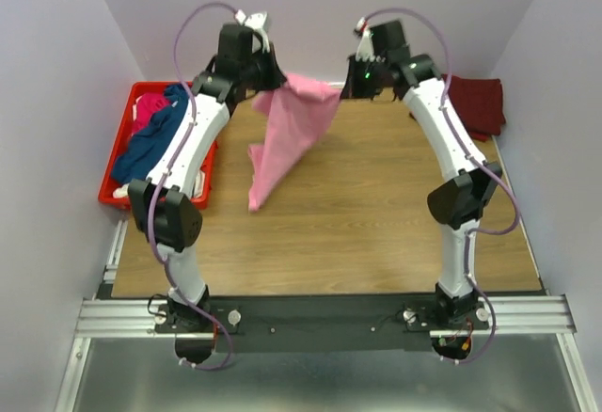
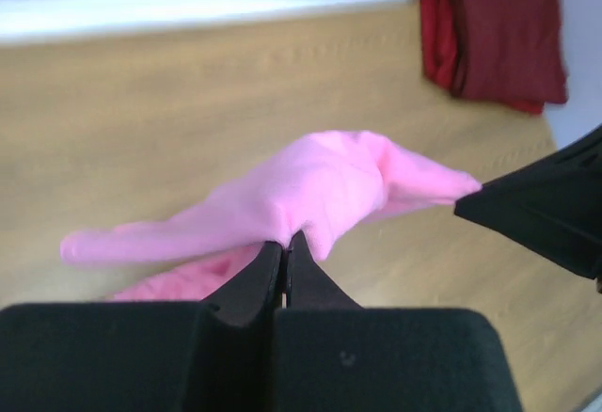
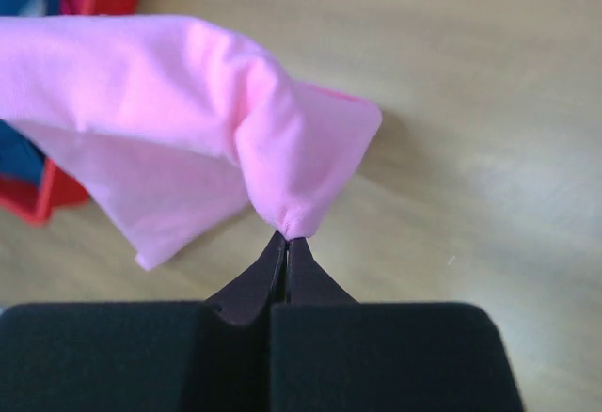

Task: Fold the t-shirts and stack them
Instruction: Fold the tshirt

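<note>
The light pink t-shirt (image 1: 287, 130) hangs in the air over the back of the table, held between both grippers. My left gripper (image 1: 261, 92) is shut on its left corner, as the left wrist view (image 2: 285, 240) shows with the pink cloth (image 2: 310, 191) above the tips. My right gripper (image 1: 356, 87) is shut on the other corner (image 3: 288, 236), pink cloth (image 3: 188, 92) bunched at the tips. The dark maroon t-shirt (image 1: 475, 103) lies folded at the back right (image 2: 499, 40). The navy blue t-shirt (image 1: 150, 139) and magenta t-shirt (image 1: 150, 106) lie in the crate.
The red plastic crate (image 1: 113, 191) stands at the left edge of the wooden table (image 1: 376, 224). White walls close in the back and sides. A metal rail (image 1: 320, 313) carries the arm bases at the near edge.
</note>
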`<control>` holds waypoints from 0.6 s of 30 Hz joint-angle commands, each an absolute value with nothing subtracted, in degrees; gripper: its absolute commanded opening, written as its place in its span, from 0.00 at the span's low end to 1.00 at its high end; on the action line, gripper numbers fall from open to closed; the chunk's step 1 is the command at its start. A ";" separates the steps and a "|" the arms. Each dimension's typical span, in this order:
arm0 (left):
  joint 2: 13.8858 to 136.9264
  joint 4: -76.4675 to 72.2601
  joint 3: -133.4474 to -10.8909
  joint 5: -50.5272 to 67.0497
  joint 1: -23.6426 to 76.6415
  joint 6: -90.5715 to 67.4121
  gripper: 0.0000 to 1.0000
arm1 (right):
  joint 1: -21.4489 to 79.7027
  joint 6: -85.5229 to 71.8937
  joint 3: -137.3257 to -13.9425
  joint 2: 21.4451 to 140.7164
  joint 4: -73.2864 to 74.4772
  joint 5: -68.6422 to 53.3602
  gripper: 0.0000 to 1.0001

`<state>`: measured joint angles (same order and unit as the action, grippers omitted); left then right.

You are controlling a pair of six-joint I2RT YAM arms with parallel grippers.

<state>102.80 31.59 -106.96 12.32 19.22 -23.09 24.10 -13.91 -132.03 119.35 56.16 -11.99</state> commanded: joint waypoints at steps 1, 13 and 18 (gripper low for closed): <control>108.79 36.55 -123.19 16.08 18.19 -18.63 0.00 | 21.28 -12.57 -143.34 121.99 55.02 -12.03 0.01; 86.95 21.38 -80.06 17.76 26.09 -23.82 0.00 | 20.92 -6.68 -100.80 101.79 46.68 -19.86 0.01; 81.92 14.51 -60.85 20.03 29.88 -26.97 0.00 | 20.83 -8.87 -81.42 94.15 44.04 -22.58 0.01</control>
<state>84.84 20.40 -70.26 16.73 28.29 -24.03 20.62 -8.71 -92.58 98.30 45.32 -18.17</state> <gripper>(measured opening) 0.010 0.011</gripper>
